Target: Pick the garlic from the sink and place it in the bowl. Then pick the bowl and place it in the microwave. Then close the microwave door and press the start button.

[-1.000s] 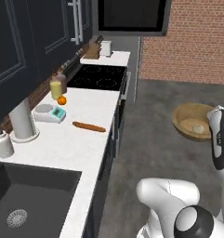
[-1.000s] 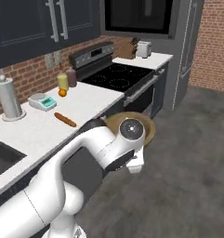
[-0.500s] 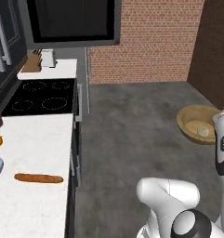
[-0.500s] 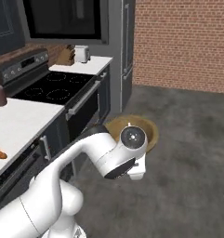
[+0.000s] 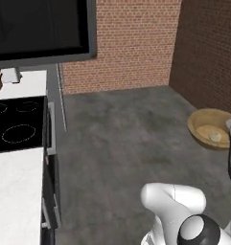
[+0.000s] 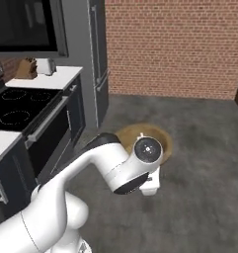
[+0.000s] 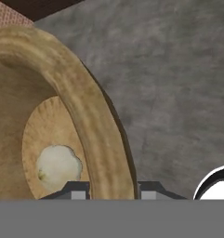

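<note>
The tan wooden bowl [image 7: 62,93] hangs above the grey floor, and the pale garlic [image 7: 57,166] lies inside it. My gripper [image 7: 111,191] is shut on the bowl's rim, one fingertip inside the wall and one outside. In the left base view the bowl [image 5: 210,128] sits at the far right with the garlic [image 5: 215,137] in it, next to my hand. From the right, the bowl [image 6: 140,134] peeks out behind my arm. The dark microwave [image 5: 40,26] [image 6: 21,24] hangs at the upper left; whether its door is open I cannot tell. The sink is out of view.
A black stove [image 5: 14,124] [image 6: 17,106] sits below the microwave, with white counter [image 5: 16,191] beside it. A knife block [image 6: 25,69] and toaster [image 6: 46,66] stand on the far counter by a tall grey fridge [image 6: 93,59]. Brick walls close the room behind open floor.
The whole picture has swung as the base moved: the counter things have slid out to the left and the microwave has come closer. The bowl stays in my gripper.
</note>
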